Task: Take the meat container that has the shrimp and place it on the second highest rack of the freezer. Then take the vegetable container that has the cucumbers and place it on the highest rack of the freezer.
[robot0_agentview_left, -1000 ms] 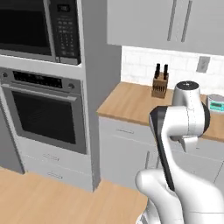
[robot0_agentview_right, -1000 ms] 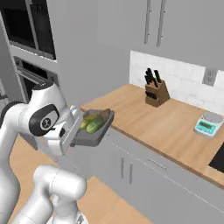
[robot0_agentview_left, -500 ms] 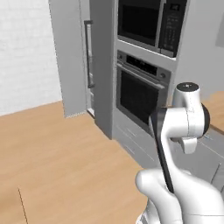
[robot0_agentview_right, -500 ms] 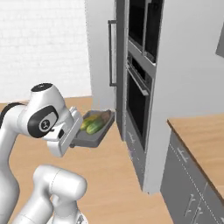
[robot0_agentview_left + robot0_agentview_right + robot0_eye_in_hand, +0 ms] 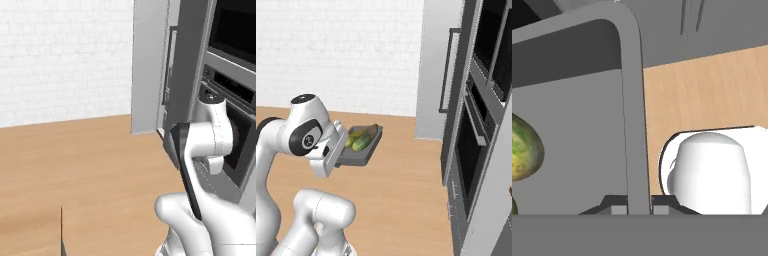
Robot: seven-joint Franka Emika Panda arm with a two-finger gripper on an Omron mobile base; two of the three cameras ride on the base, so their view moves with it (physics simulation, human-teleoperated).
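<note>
**Right base view: cucumber container in hand, in transit to freezer**

Right base view has the vegetable container carried out in front of the arm, over the wooden floor, roughly level, cucumbers lying inside toward its far end. Gripper is clenched on the container's near rim; hand view shows the fingertips pinching the grey wall, one either side, with one cucumber at the left edge of the frame.

Step in hand: second half of the task, I'd say (shrimp container isn't something I can confirm as placed from here).

Tall grey cabinet front with a long vertical handle stands ahead, next to the wall oven. Probably the fridge/freezer unit, but whether its door is open I can't tell.

Next move calls for:
- squaring up to the freezer opening
- raising the container to top-rack height, held level so the cucumbers don't roll out
- sliding it in over the rack before letting go
</note>
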